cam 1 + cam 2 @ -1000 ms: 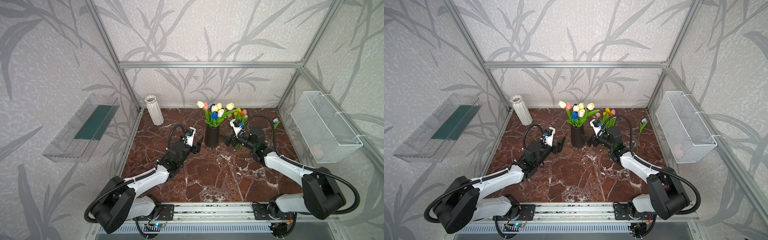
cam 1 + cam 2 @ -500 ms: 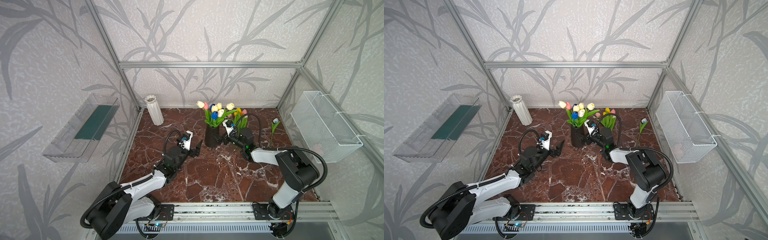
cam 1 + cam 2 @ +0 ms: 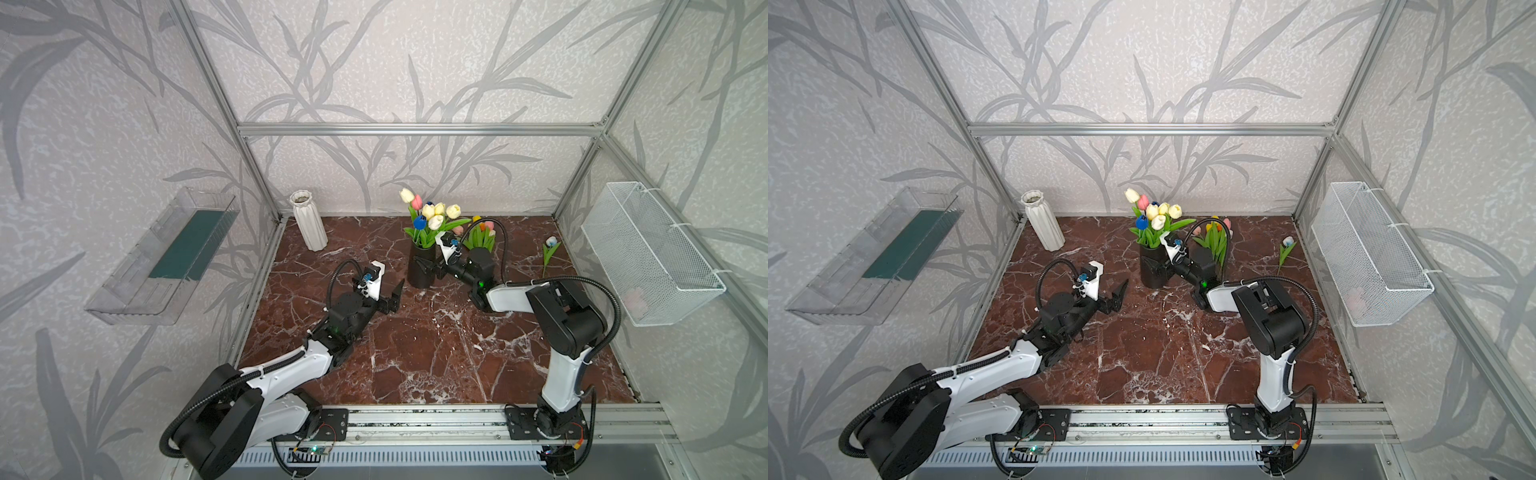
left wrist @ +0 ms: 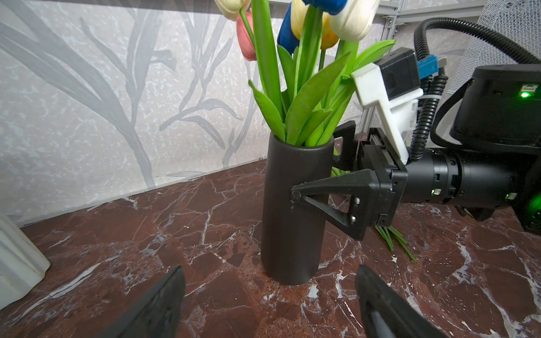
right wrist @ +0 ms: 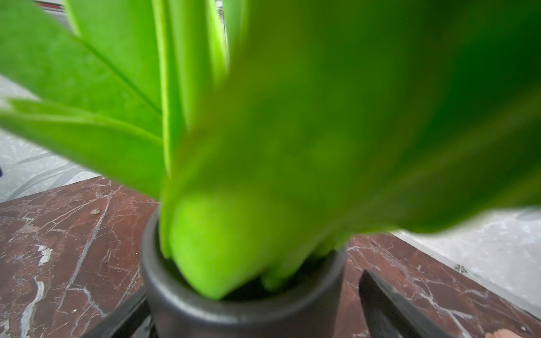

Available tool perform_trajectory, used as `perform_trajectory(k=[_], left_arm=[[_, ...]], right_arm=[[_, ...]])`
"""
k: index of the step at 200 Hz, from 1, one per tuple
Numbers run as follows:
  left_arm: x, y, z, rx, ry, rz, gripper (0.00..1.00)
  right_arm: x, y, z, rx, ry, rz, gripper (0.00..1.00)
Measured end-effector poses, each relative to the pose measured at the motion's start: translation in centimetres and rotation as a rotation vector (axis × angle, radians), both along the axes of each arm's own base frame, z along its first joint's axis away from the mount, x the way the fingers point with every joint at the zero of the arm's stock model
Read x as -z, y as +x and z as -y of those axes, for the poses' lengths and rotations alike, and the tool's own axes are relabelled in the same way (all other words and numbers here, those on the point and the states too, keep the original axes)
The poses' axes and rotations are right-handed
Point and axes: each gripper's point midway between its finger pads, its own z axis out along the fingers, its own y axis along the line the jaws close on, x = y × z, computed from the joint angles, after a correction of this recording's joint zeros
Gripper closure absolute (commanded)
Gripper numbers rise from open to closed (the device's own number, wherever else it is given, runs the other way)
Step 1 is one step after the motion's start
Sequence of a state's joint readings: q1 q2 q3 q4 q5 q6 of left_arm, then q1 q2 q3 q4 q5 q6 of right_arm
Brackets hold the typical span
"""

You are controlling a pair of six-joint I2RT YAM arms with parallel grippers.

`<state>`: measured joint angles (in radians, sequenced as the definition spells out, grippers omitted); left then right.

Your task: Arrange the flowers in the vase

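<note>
Black vase (image 3: 419, 280): upright at the far middle of the marble table (image 3: 415, 365), mouth up, crowded with tulips.
Flowers in the vase (image 3: 432, 218): long axes close to vertical, heads up and fanned out, leaves spilling right.
Loose bunch (image 3: 482, 237): just right of the vase, behind the right arm; heads toward the far wall, cut ends toward the near edge. Flat or propped, impossible to tell.
Lone tulip (image 3: 550, 247): far right by the wall, well apart from the vase; head far, stem running near.
Right gripper (image 3: 428, 268): spread wide, straddling the vase body below the rim, pinching nothing; near fingertip on or just beside the side.
Left gripper (image 3: 392, 297): spread and empty, near-left of the vase, apart from it.
Risk, tipping: likely if the straddling fingers swing sideways or close off-centre on so tall and narrow a vase.
Risk, blind approach: leaves smother the right wrist view, so a fingertip could snag a leaf and drag stems out.
</note>
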<state>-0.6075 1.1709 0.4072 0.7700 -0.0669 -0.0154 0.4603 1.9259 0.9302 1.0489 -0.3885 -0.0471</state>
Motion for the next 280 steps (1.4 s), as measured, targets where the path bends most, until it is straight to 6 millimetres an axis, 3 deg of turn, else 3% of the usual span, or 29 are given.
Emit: perform_trajectory(k=[47,80,120,166,242,280], left_arm=[[0.1,0.1,-0.1,-0.007,0.004,-0.001,0.09],[0.2,0.1,-0.2,-0.010,0.007,-0.005,0.09],[0.2,0.1,-0.3,-0.018,0.009,-0.004,0.09],[0.2,0.2,-0.5,-0.030,0.014,-0.001,0.08],[-0.4,0.0,-1.4,-0.064,0.030,0.006,0.08],[-0.2,0.1,-1.7,-0.078,0.036,0.000,0.08]], right_arm=[[-0.1,0.2,-0.7,-0.022,0.004,0.018,0.10],[-0.3,0.3,-0.9,-0.026,0.000,0.031,0.35],[-0.3,1.8,-1.1,-0.010,-0.002,0.032,0.46],[-0.5,6.5,-1.7,0.024,0.016,0.056,0.51],[-1.1,17.9,-1.4,0.095,0.039,0.097,0.52],[-1.1,20.8,-2.0,0.096,0.038,0.094,0.50]])
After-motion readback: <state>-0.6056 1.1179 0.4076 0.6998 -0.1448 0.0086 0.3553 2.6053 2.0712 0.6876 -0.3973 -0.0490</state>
